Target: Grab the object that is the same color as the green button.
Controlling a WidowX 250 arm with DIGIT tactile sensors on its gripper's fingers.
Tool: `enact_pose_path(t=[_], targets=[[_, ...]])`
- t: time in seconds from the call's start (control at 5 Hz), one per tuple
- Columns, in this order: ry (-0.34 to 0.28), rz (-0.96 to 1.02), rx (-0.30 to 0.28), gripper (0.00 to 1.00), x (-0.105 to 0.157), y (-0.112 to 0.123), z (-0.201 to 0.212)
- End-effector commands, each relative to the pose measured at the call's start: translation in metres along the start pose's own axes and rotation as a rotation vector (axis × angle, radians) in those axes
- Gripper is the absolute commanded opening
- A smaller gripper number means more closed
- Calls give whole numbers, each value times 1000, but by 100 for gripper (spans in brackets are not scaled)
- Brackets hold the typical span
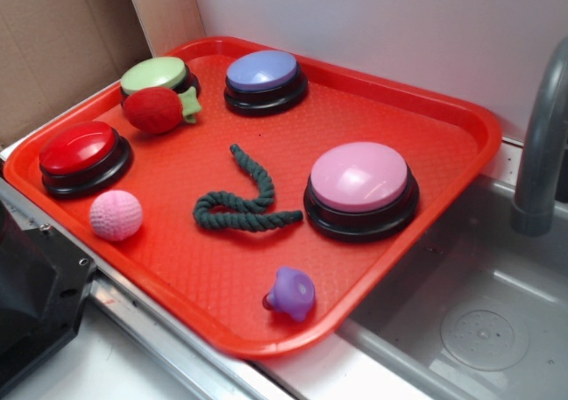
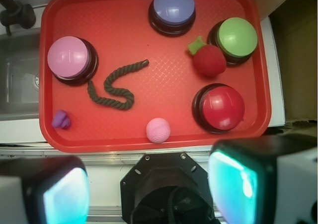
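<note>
Green rope (image 2: 113, 87) lies on tray (image 2: 144, 129), far from the tool (image 2: 149, 194).

The red tray (image 1: 426, 107) looks like plastic with a fine pebbled texture, rim smooth and a bit shiny. The button domes are glossy plastic, green button (image 1: 154, 74) included. The rope piece (image 1: 244, 207) is matt twisted cord, the strawberry (image 1: 153, 110) fuzzy cloth. The sink (image 1: 497, 329) looks like dull brushed metal.
</note>
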State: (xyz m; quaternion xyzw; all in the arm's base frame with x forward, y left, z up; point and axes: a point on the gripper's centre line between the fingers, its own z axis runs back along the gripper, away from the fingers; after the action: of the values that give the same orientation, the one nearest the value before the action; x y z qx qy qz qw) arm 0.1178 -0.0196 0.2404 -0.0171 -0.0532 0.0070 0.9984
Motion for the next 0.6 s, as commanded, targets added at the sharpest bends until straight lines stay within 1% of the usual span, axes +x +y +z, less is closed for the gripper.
enact_pose_path(t=[0.0, 0.2, 0.4], targets=[[0, 0, 0, 100, 0, 0, 0], [62, -152, 13, 100, 11, -37, -53], [-24, -402, -23, 100, 15, -48, -102]])
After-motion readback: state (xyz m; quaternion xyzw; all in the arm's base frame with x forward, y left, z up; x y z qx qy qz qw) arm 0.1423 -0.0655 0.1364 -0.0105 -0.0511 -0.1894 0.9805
